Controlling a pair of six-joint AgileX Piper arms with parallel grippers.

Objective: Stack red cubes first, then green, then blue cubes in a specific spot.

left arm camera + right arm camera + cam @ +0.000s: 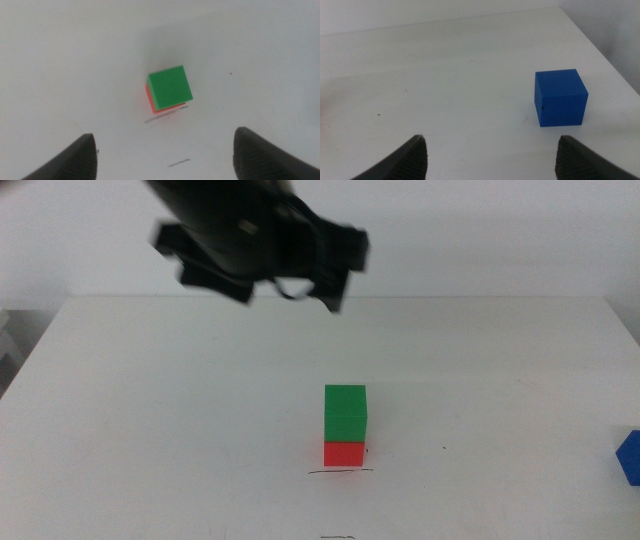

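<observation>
The left gripper (162, 150) hangs high above the table (150, 400), its two dark jaws spread wide with nothing between them, and straight below it sits the stack. The right gripper (490, 155) waits low by the table's right edge, jaws likewise parted and empty, facing the blue cube (560, 97). There are three cubes in all, one of each colour, each matte, plain and sharp-edged, all the same size. The green cube (345, 413) rests squarely on the red cube (344, 452), only a thin sliver of red showing from above. The stack stands just behind the thin black hand-drawn line (340, 472), almost touching it; a second, fainter mark (338, 536) lies nearer the table's front edge. The blue one sits alone well to the right of the stack, close to the table's right edge. All around the stack the white tabletop lies smooth and open.
</observation>
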